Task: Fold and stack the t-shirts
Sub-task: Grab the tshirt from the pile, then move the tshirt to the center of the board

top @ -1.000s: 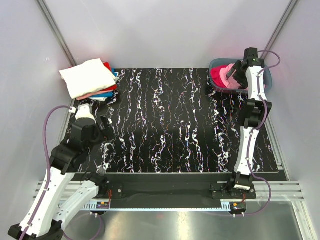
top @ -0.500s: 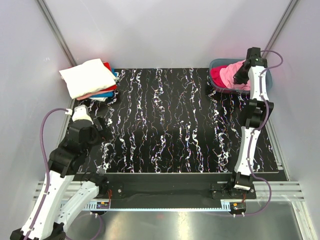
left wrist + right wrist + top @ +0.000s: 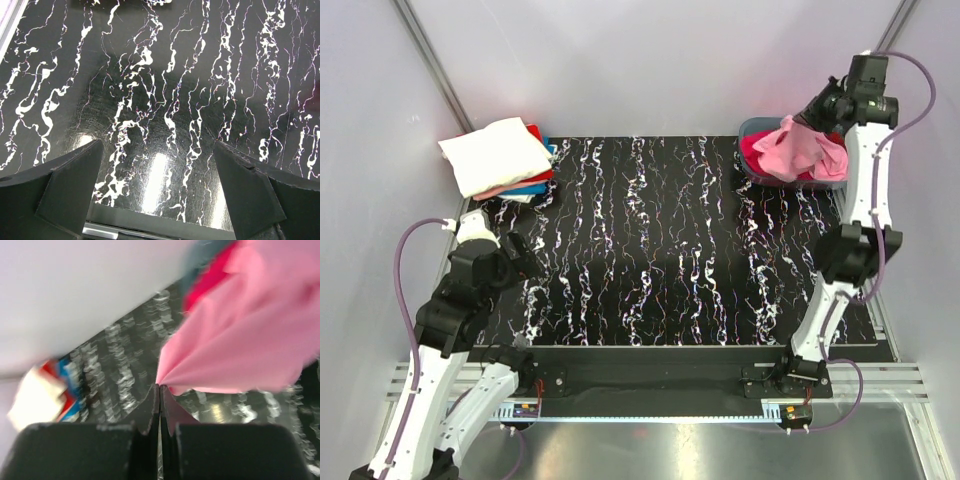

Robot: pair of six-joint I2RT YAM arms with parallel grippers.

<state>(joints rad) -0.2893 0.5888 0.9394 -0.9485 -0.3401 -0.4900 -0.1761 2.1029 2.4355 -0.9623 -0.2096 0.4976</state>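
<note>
My right gripper [image 3: 823, 107] [image 3: 160, 388] is shut on a pinch of the light pink t-shirt [image 3: 802, 152] [image 3: 250, 340]. The shirt hangs from it above the grey-blue tub [image 3: 750, 127] at the far right corner. A magenta t-shirt [image 3: 756, 150] [image 3: 209, 281] lies in the tub beneath it. At the far left is a folded stack with a cream-white t-shirt [image 3: 495, 152] on top and red [image 3: 534, 131] and blue [image 3: 526, 187] layers under it. My left gripper [image 3: 523, 250] [image 3: 160, 192] is open over bare mat at the near left, holding nothing.
A black mat with white marbling [image 3: 660, 240] covers the table. Grey enclosure walls stand close behind the stack and the tub. The folded stack [image 3: 40, 395] appears blurred at the left of the right wrist view.
The right gripper shut on the pink t-shirt in the tub and rose, pulling the shirt up and out. The left arm shifted slightly and stayed open.
</note>
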